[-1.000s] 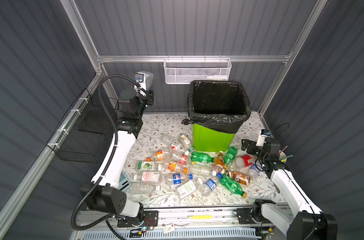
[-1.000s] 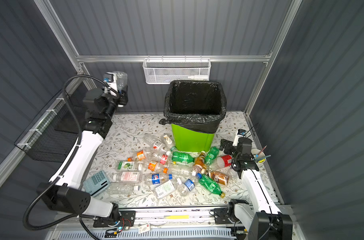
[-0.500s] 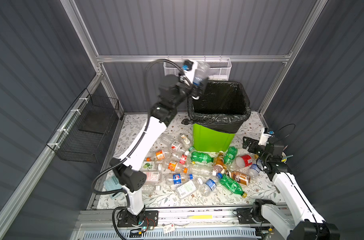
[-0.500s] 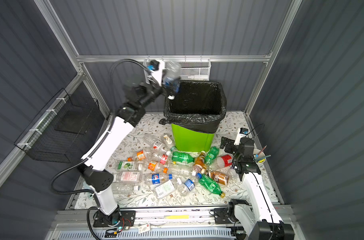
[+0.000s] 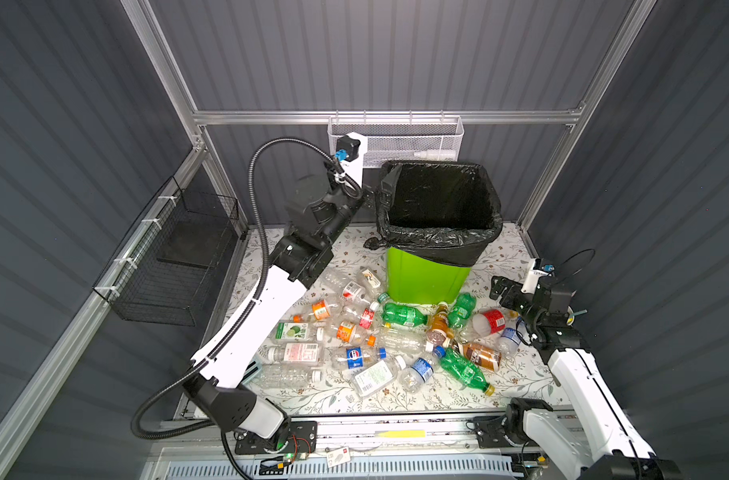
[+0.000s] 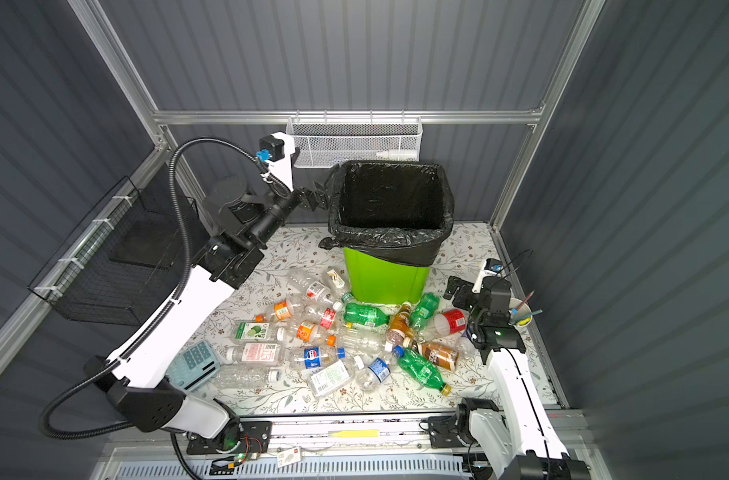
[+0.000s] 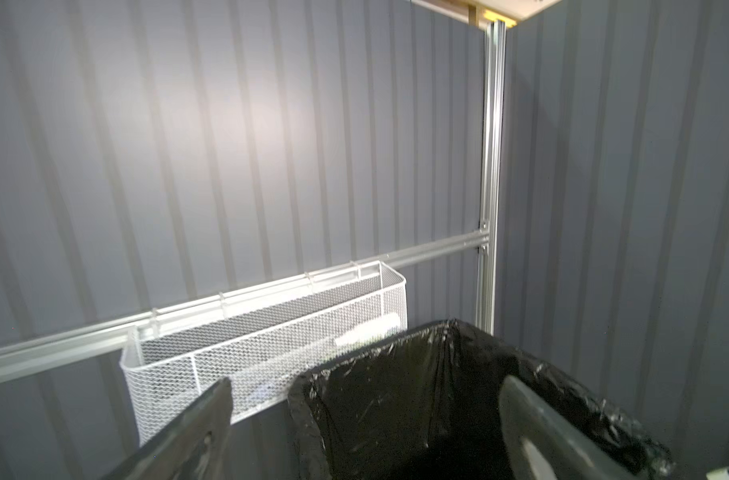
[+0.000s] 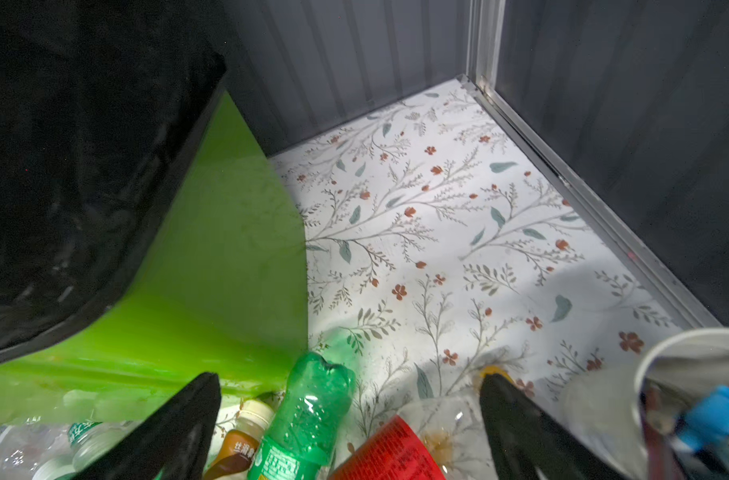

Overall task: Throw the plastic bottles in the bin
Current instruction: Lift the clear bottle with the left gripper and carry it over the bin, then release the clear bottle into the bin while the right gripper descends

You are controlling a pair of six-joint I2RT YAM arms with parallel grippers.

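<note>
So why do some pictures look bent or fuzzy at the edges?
Right wrist view: the wide lens bows the bin, and the cup at the edge is blurred. Left wrist view: the fingers of the left hand look soft; a bright patch lights the wall. In both top views the frame posts splay outward.

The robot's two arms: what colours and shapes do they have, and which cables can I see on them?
The left arm and the right arm have white links and black joints. The left gripper and the right gripper have dark tapered fingers. A black ribbed hose runs along the left arm; a thin black cable arcs by the right wrist.
</note>
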